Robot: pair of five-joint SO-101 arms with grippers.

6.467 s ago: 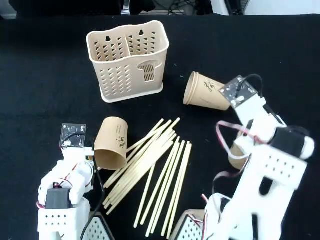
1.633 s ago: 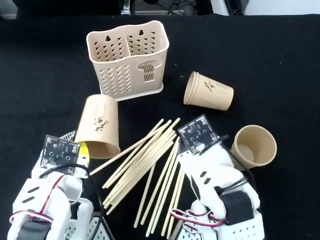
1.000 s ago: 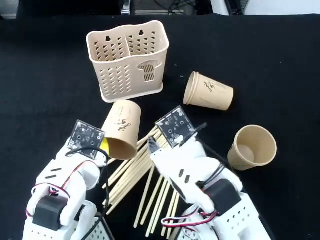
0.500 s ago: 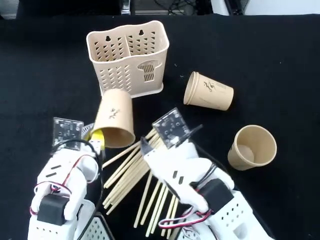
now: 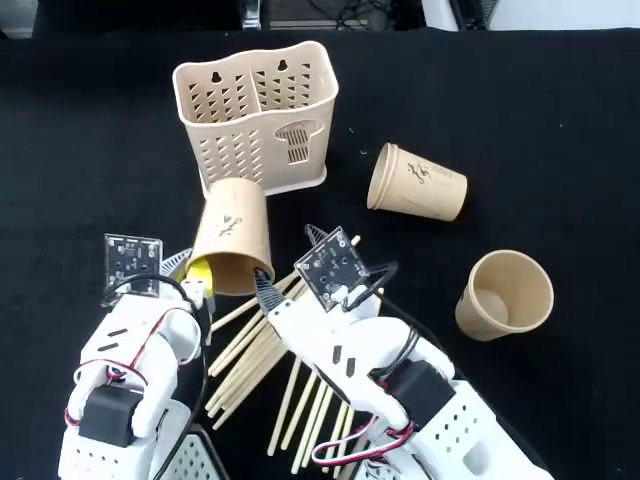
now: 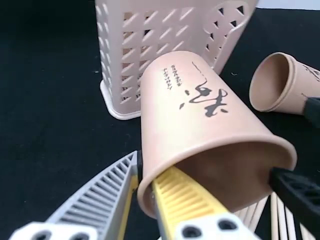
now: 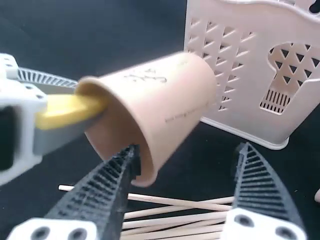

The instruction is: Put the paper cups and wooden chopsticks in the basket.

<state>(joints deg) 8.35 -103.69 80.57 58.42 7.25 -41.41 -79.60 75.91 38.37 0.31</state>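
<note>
I read: basket (image 5: 255, 120) cream, triangle cut-outs | paper cup (image 5: 231, 238) tan, dark brush-stroke print | side-lying cup (image 5: 416, 184) same | third cup (image 5: 505, 293) tan | chopsticks (image 5: 300, 390) pale wood | table (image 5: 540, 110) black | left gripper (image 6: 147, 167): yellow finger (image 6: 185, 200), grey ribbed finger (image 6: 100, 200) | right gripper (image 7: 189, 150) fingers (image 7: 100, 195) black, ribbed | arms (image 5: 135, 350) white

The left gripper (image 6: 142, 200) is clamped on the rim of a paper cup (image 6: 200, 115) just in front of the basket (image 6: 125, 55), with its yellow finger (image 6: 185, 205) inside and its grey finger (image 6: 95, 212) outside. The right gripper (image 7: 187, 150) is spread wide beside that cup, also facing the basket.
</note>
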